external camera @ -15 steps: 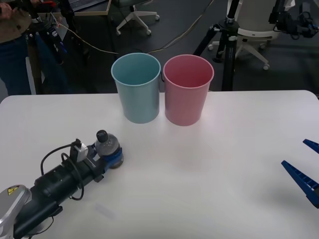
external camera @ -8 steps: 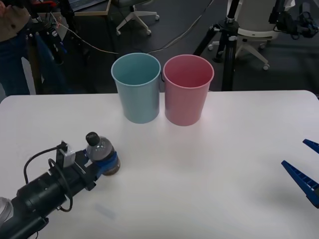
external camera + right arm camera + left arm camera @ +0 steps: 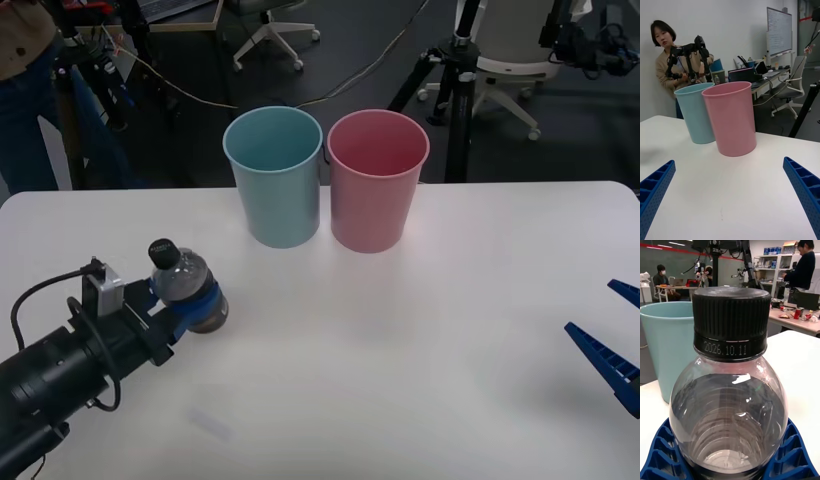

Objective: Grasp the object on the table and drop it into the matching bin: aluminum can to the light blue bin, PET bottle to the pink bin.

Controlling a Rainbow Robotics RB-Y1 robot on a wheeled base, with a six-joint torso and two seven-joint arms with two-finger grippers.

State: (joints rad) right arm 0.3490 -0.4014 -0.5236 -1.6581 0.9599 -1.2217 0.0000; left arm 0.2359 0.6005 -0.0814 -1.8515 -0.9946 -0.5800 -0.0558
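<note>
My left gripper (image 3: 190, 305) clamps the bottle (image 3: 186, 290), lifted; pink bin (image 3: 376, 180) at 2 o'clock awaits. Right gripper (image 3: 612, 335) idle, open.

Bright even light, soft shadows, sharp

A black cylindrical left arm (image 3: 55, 365) is seen, looped with black cable (image 3: 40, 290), a small white block (image 3: 103, 283) mounted near the wrist. Both grippers' fingers (image 3: 805, 189) are blue and ribbed.
</note>
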